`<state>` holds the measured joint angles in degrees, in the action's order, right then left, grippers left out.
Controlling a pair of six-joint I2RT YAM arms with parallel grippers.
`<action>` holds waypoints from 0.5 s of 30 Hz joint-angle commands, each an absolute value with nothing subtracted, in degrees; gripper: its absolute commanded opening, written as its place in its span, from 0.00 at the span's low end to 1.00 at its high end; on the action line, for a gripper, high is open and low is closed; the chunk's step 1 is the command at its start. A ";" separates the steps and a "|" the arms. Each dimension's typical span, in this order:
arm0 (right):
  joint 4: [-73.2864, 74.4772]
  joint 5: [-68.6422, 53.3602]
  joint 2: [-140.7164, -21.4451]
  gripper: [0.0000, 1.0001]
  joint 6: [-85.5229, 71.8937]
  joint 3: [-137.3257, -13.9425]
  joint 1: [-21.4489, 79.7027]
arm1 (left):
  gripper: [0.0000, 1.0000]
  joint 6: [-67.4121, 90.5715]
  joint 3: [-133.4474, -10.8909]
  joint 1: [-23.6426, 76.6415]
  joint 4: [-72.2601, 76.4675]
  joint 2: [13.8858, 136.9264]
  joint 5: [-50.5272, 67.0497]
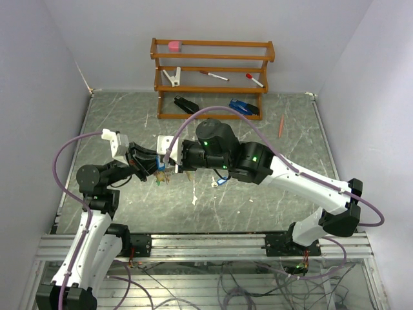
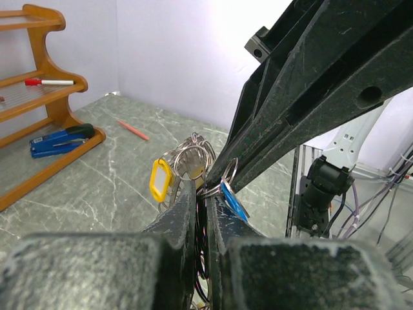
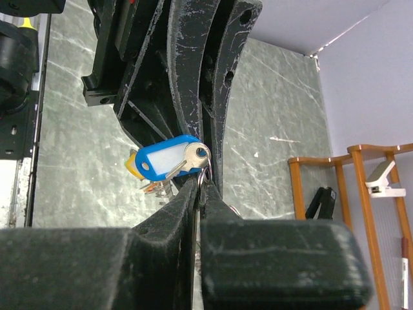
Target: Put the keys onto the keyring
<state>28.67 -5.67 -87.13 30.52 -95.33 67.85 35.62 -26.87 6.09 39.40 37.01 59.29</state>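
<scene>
Pinching the keys [image 1: 161,175], 9 o'clock of table [image 1: 277,194] centre. My left gripper [image 2: 202,194] is clamped narrow on the silvery keyring [image 2: 193,152]; right gripper [image 3: 199,187] squeezes the blue-tag key [image 3: 169,159], plain white insert; yellow tag [image 2: 159,181] at 10 o'clock.

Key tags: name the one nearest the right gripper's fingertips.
The blue tag; its key's ring is pinched in the right gripper, while the yellow tag hangs behind it.

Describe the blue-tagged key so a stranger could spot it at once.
Find the grey marbled table, then its middle, where the left claw and right claw meet on a bunch of keys. The blue-tagged key has a white insert; beside it hangs a yellow tag.
</scene>
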 commanded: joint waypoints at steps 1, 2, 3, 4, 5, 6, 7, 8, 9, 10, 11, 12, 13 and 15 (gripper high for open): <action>29.81 -2.52 -87.12 0.00 28.55 -94.51 65.49 | 0.07 31.98 -31.83 6.24 38.06 34.26 59.91; 29.93 -2.41 -87.16 0.00 28.27 -94.55 65.34 | 0.07 31.27 -32.06 6.24 36.72 34.07 59.71; 30.08 -2.21 -87.05 0.00 28.15 -94.45 65.19 | 0.08 30.68 -32.14 6.24 35.97 34.00 59.76; 30.20 -1.81 -86.91 0.00 28.01 -94.35 65.16 | 0.11 29.97 -32.54 6.24 34.93 33.97 59.84; 30.30 -1.39 -86.59 0.00 27.85 -94.31 65.01 | 0.16 28.87 -32.96 6.24 33.12 34.07 59.87; 30.36 -0.91 -86.22 0.00 27.74 -94.11 64.86 | 0.21 27.25 -33.62 6.24 30.91 34.08 59.79; 30.51 -0.62 -85.80 0.00 27.56 -94.03 64.54 | 0.26 25.50 -34.24 6.24 28.30 34.16 59.45; 30.76 -0.35 -85.22 0.00 27.33 -93.99 64.11 | 0.31 23.97 -34.90 6.24 26.34 34.19 59.33; 31.12 -0.13 -84.73 0.00 27.20 -93.95 63.64 | 0.35 22.40 -35.50 6.24 24.60 34.28 59.44; 31.75 -0.06 -84.42 0.00 26.97 -94.00 62.87 | 0.38 20.09 -36.23 6.28 22.90 34.50 59.48; 32.18 -0.12 -84.07 0.00 26.86 -94.13 62.25 | 0.41 18.93 -36.68 6.25 20.86 34.70 59.50; 32.74 -0.28 -83.83 0.00 26.66 -94.24 61.70 | 0.44 16.63 -37.80 6.24 18.35 34.97 59.57; 33.42 -0.53 -83.57 0.00 26.54 -94.52 61.22 | 0.45 14.63 -38.71 6.24 15.87 35.31 59.77; 34.43 -0.72 -83.34 0.00 26.44 -94.75 60.54 | 0.49 9.66 -40.87 6.24 9.68 35.86 60.66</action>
